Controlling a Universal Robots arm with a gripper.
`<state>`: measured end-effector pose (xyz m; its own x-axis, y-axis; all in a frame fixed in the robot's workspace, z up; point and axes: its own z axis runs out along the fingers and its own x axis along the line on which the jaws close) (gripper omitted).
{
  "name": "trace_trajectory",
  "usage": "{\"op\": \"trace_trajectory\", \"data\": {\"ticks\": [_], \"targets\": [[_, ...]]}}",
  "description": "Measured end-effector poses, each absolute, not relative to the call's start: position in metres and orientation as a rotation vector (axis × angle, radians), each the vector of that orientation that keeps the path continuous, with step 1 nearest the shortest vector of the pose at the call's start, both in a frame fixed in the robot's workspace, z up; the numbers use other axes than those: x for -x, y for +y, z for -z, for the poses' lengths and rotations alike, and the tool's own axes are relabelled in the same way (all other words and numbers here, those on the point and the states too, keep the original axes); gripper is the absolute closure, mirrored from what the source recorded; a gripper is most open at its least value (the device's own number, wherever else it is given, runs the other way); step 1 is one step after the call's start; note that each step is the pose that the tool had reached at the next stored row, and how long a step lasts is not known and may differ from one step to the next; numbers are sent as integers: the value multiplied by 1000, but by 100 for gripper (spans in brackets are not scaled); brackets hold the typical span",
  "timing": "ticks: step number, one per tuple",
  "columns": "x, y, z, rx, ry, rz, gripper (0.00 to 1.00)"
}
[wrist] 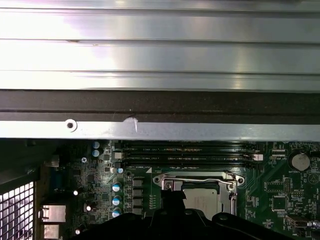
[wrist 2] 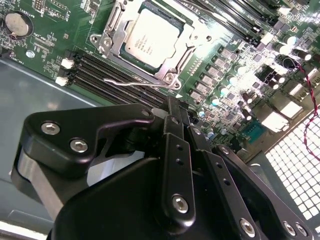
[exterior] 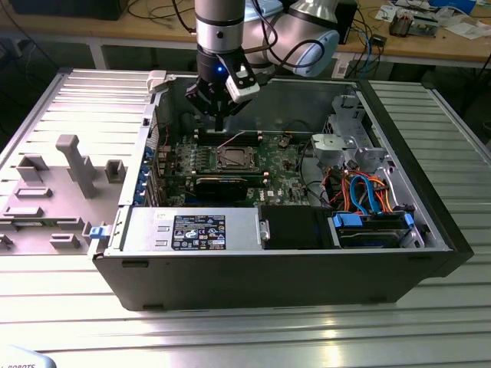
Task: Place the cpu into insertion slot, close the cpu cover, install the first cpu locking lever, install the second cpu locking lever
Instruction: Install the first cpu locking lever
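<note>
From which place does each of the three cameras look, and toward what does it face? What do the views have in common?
Exterior view: off the arm, above the open computer case, looking down into it; the arm and pincer show.
First wrist view: on the wrist, facing the case edge across the green board; the pincer shows.
Second wrist view: on the wrist, facing along the pincer onto the board.
Shared: all three show the cpu; both wrist views show the memory slots.
</note>
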<state>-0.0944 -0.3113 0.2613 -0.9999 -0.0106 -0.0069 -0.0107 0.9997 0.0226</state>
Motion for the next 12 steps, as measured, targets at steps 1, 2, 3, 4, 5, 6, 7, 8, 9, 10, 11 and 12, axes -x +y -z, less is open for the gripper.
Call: {"op": "trace_trajectory", "data": {"ticks": [1, 2, 3, 4, 5, 6, 7, 8, 9, 10, 11, 12], "targets": [[94, -311, -261, 17, 3135, -36, 89], [94, -311, -261, 17, 3134, -36, 89], [94, -311, -261, 17, 3134, -36, 89], [94, -311, -261, 17, 3135, -36, 89], [94, -311, -261, 17, 3135, -36, 89], [94, -311, -261, 17, 3135, -35, 89], [94, -311, -261, 17, 3135, -36, 89], [94, -311, -261, 17, 3135, -35, 89], [94, -311, -261, 17, 3134, -35, 89], [94, -311, -261, 17, 3134, -36, 89], [94, -311, -261, 17, 3135, -35, 89], [94, -311, -261, 17, 3135, -35, 89]]}}
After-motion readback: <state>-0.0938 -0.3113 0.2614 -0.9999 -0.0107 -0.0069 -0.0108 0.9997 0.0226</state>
